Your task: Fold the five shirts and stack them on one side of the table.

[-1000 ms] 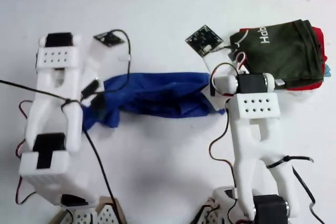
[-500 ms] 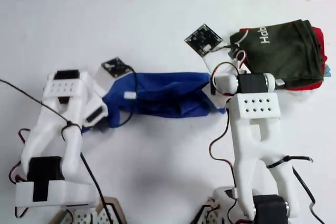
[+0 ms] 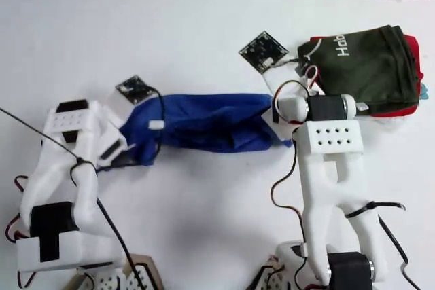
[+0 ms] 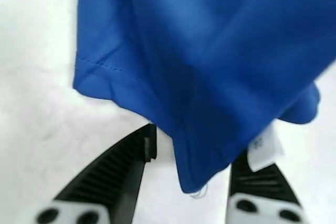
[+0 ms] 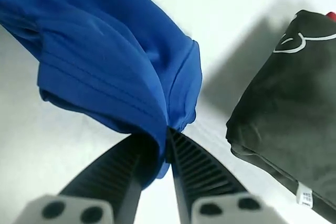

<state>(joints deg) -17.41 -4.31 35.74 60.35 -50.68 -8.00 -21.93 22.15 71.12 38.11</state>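
Left arm has moved only a little in the last second. It was slightly farther up the table, then eased down, and now sits lower and further out at the left end of the blue shirt (image 3: 204,123). The left gripper (image 4: 195,150) is spread wide, with the shirt's hemmed corner hanging down between its two fingers, nothing pinched.

Right arm hasn't budged. The right gripper (image 5: 167,140) is clamped tight on a bunched fold at the shirt's other end, just beside the stack of folded shirts (image 3: 367,66), which is dark green on top with red peeking out underneath.

The blue shirt lies as a long rumpled band across the middle of the table between the two arms. Its left end looks as rumpled as a second ago.
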